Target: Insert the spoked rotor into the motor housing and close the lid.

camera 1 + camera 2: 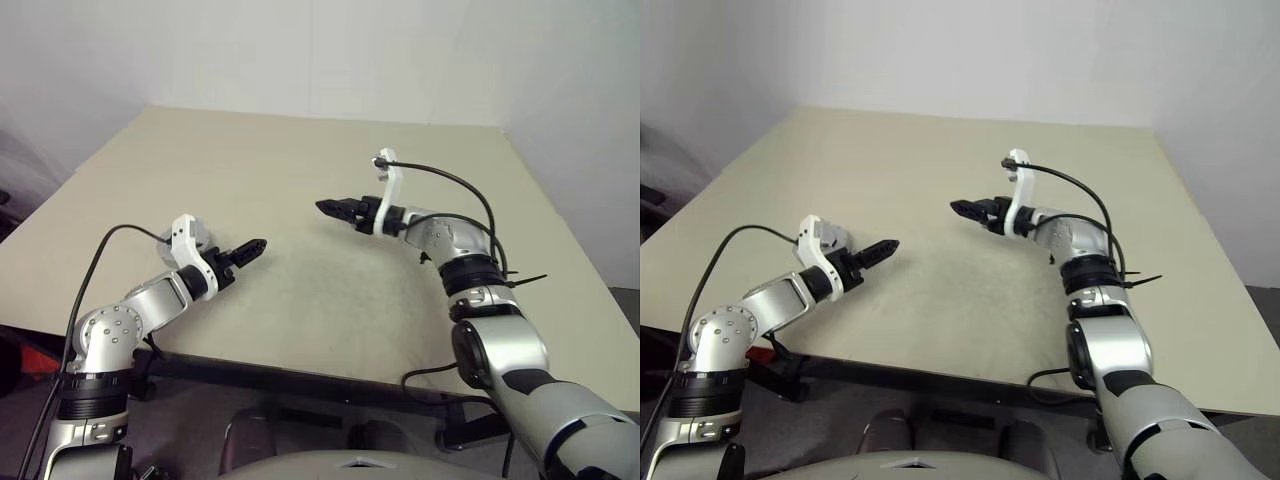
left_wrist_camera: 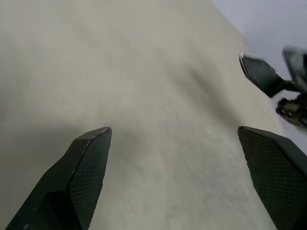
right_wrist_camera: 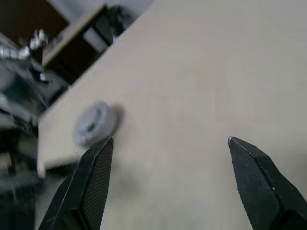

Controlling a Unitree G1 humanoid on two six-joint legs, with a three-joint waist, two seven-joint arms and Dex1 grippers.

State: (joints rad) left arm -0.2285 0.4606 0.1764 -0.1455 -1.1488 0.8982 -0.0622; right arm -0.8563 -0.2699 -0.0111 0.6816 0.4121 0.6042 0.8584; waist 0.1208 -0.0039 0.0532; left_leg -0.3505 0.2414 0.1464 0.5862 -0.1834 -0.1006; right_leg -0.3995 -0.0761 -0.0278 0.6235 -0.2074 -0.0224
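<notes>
2 grippers hang over the beige bench (image 1: 300, 180), both empty. The left gripper (image 1: 252, 247) sits left of centre in the left eye view, its jaws spread wide with bare bench between them in the left wrist view. The right gripper (image 1: 335, 208) sits just right of centre, pointing toward the left one, its jaws likewise spread and holding nothing.

1 round grey metal piece (image 3: 94, 124) lies on the bench near its edge, at the left of the right wrist view, well apart from that gripper. In the left eye view it peeks out behind the left wrist (image 1: 166, 249). It looks like the motor housing with the lid already on, but blur keeps me from being sure. I cannot make out the spoked rotor. If so, the assembly is probably finished.
</notes>
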